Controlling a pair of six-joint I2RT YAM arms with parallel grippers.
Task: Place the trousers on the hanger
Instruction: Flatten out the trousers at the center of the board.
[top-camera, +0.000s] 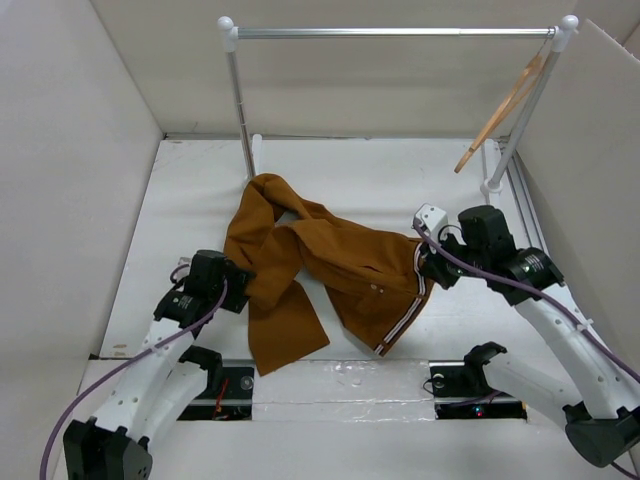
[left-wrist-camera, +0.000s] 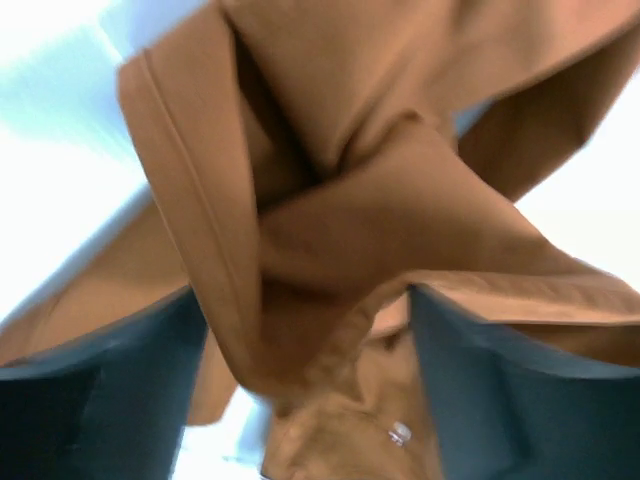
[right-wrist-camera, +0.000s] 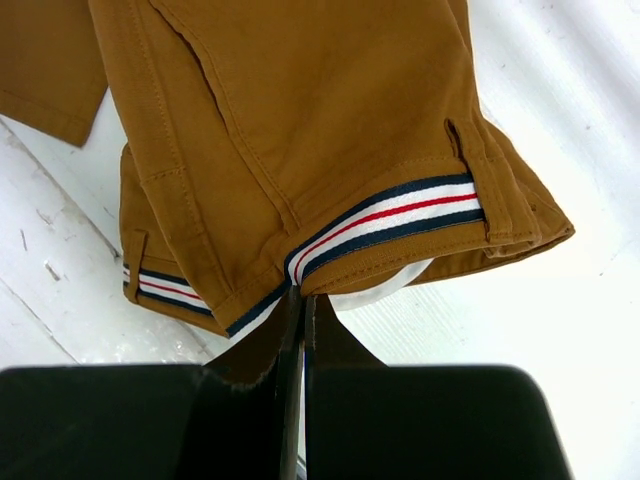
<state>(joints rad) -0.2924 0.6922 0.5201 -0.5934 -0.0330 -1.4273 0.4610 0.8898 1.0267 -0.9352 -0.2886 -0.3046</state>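
The rust-brown trousers (top-camera: 340, 265) lie crumpled in the middle of the white table (top-camera: 200, 190). One leg reaches toward the back, the other toward the near edge. My left gripper (top-camera: 238, 275) is at their left edge. In the left wrist view its jaws stand apart around a bunched fold of the trousers (left-wrist-camera: 400, 220), and the left gripper (left-wrist-camera: 305, 300) is open. My right gripper (top-camera: 432, 265) is shut on the striped waistband trim (right-wrist-camera: 400, 215), pinched at the fingertips of the right gripper (right-wrist-camera: 302, 300). The wooden hanger (top-camera: 505, 100) hangs tilted at the right end of the rail.
A silver rail (top-camera: 400, 32) on silver posts (top-camera: 243, 110) spans the back of the table. White walls (top-camera: 70, 150) close in the left, back and right sides. The arm bases (top-camera: 470, 380) sit at the near edge.
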